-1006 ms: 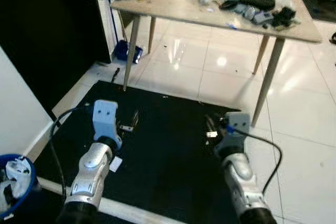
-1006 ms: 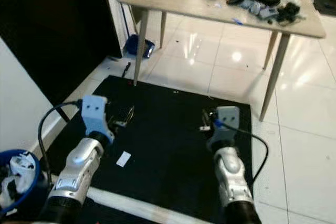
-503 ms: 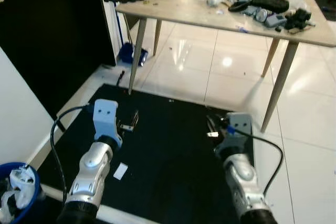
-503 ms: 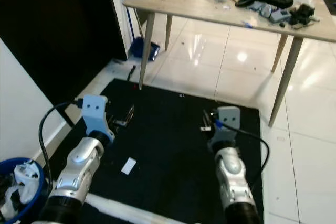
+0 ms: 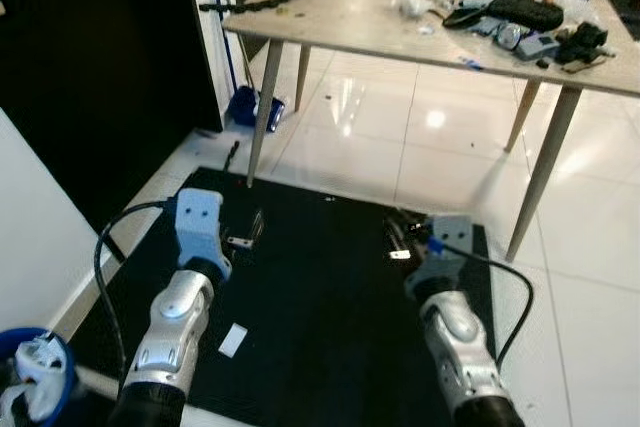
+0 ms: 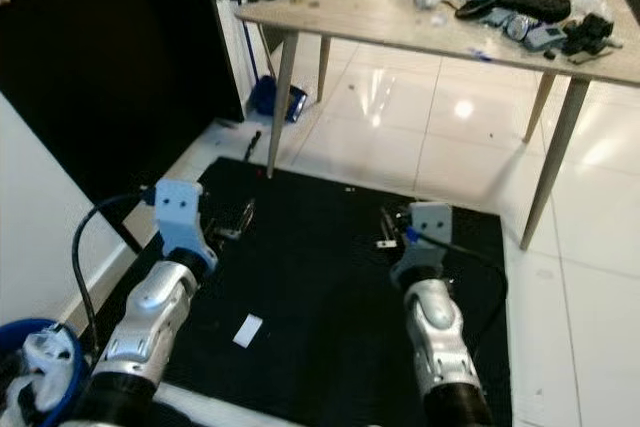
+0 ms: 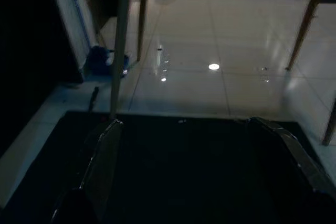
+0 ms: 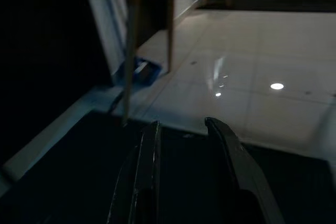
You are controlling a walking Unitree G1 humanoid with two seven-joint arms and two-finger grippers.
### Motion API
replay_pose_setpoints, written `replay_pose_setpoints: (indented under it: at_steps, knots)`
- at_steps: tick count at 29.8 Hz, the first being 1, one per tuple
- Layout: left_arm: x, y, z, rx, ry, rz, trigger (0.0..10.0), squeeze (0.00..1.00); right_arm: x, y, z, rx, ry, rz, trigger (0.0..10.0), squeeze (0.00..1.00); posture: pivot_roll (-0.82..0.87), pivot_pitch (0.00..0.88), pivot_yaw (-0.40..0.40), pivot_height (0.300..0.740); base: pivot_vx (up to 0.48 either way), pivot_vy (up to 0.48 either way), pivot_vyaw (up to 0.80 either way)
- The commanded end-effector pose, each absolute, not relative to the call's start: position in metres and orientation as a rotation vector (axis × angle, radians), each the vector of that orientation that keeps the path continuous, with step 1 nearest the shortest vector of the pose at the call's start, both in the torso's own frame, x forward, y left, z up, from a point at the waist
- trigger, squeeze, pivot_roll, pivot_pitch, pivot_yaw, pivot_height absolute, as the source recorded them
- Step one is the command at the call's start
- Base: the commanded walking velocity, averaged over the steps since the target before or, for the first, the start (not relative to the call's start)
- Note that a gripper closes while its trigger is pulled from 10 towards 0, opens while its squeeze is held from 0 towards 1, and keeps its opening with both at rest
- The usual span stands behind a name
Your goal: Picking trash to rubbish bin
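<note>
A small white scrap of paper lies on the black mat, just right of my left forearm. A blue bin holding white crumpled trash stands at the bottom left corner, beside the white wall. My left gripper hovers over the mat's left part, its fingers spread wide with nothing between them. My right gripper hovers over the mat's right part. Its fingers stand a little apart and hold nothing.
A wooden table cluttered with bags and small items stands ahead, its legs at the mat's far edge. A blue dustpan and a long-handled broom rest by the dark doorway. Glossy white tiles lie to the right.
The whole picture has shifted: the bin has slid toward the bottom left corner and more floor shows beyond the mat. Both arms hold the same pose.
</note>
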State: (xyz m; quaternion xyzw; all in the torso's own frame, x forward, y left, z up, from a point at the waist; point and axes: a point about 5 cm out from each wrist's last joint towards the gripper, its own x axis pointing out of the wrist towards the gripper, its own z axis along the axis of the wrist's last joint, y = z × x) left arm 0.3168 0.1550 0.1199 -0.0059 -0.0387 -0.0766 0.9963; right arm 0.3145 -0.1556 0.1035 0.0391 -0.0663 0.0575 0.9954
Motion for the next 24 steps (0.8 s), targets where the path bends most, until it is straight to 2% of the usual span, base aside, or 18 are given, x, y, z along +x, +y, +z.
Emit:
replay_pose_setpoints:
  at_steps: [1,3,24]
  knots:
    - [0.3151,0.1599,0.1136,-0.007,-0.051,-0.140,10.0,0.00,0.3110,-0.1521,0.0949,0.090,-0.098,0.124,10.0,0.00,0.03,0.102,0.034,0.740,0.296,0.000,-0.80]
    - [0.3151,0.1598,0.1137,-0.007,-0.052,-0.141,10.0,0.00,0.3110,-0.1522,0.0950,0.087,-0.099,0.124,10.0,0.00,0.03,0.102,0.034,0.740,0.296,0.000,-0.80]
    - [0.3167,0.1608,0.1145,-0.001,-0.051,-0.147,10.0,0.00,0.3099,-0.1525,0.0930,0.081,-0.096,0.115,10.0,0.00,0.03,0.100,0.039,0.740,0.294,0.000,0.00]
